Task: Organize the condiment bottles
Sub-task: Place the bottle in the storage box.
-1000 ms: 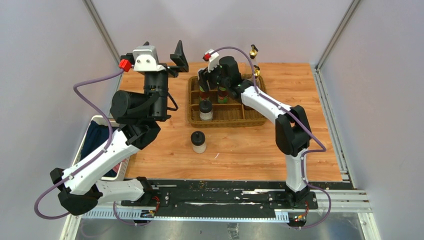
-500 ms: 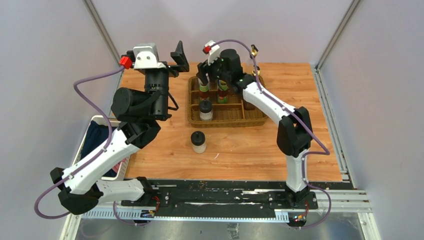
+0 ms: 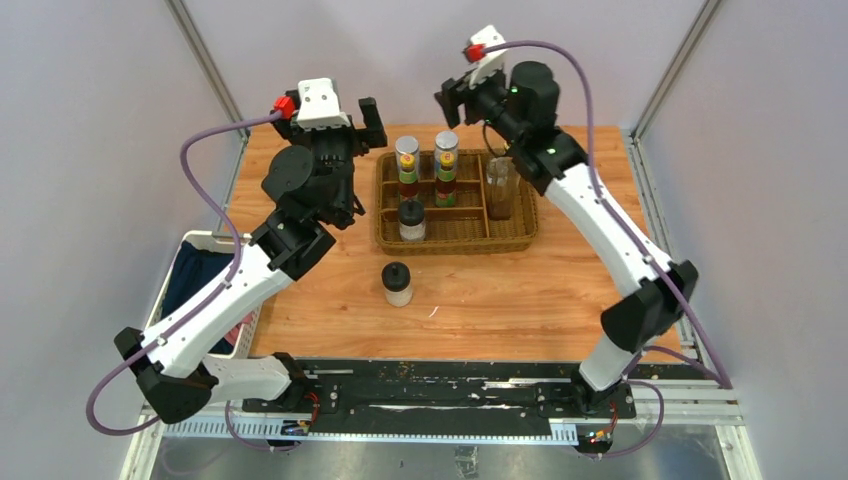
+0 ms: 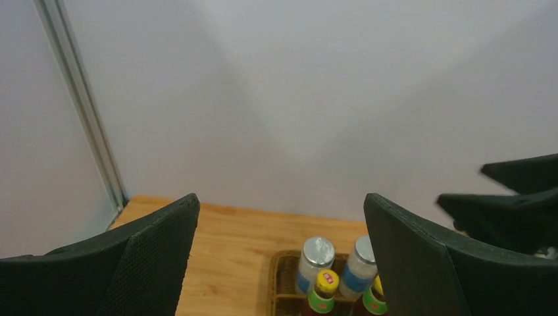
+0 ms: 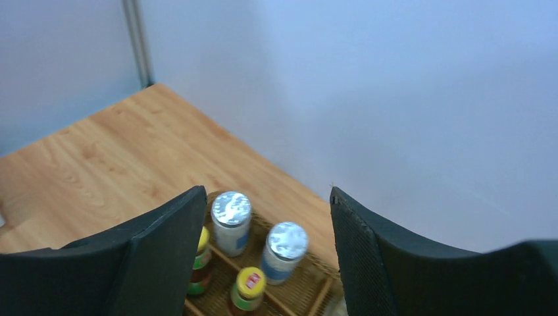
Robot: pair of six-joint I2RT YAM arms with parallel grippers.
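The brown wicker tray holds two silver-lidded shakers in its back row. Two red/green-labelled sauce bottles stand just in front of them. One black-lidded jar is in the tray and another stands on the table in front of it. Clear cruets stand in the tray's right compartment, their spouts hidden. My left gripper and right gripper are both open, empty and raised above the tray's back. The shakers show between the fingers.
A white basket with blue cloth sits off the table's left edge. Grey walls and metal posts close in the back and sides. The right gripper's fingers show at the right of the left wrist view.
My right gripper has lifted up and to the right, away from the sauce bottles, uncovering them. My left arm has come down a little and shifted slightly to the right.
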